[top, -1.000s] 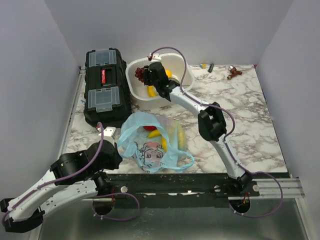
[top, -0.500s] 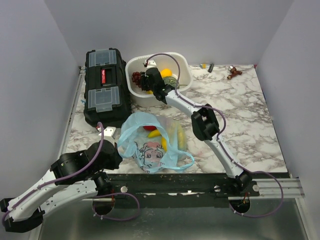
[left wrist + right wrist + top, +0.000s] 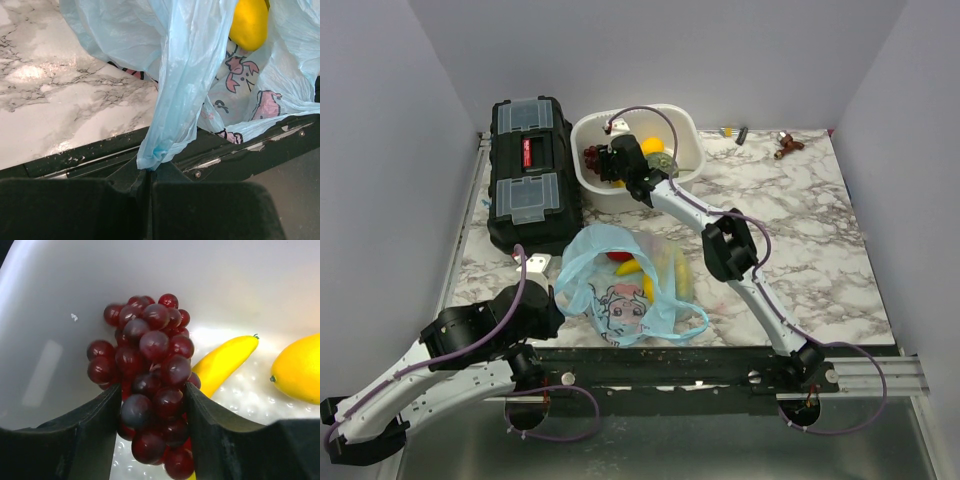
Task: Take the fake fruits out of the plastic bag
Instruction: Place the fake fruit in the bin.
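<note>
Marble table (image 3: 810,220): black toolbox (image 3: 528,180) far left, white tub (image 3: 685,135) just right of it. Light-blue plastic bag (image 3: 620,305) at near edge, yellow bananas (image 3: 630,267) and red piece (image 3: 618,256) inside. Left gripper (image 3: 149,175) clamped tight on twisted strip of bag by table edge. Right gripper (image 3: 153,387) down inside tub, fingers bracketing grape bunch (image 3: 150,345), touching both sides; firm hold or slack, cannot tell. Single banana (image 3: 225,362) and lemon (image 3: 297,367) on tub floor beside bunch.

Grapes (image 3: 150,385) in tub (image 3: 250,280); bananas (image 3: 630,267) in bag (image 3: 610,310)
</note>
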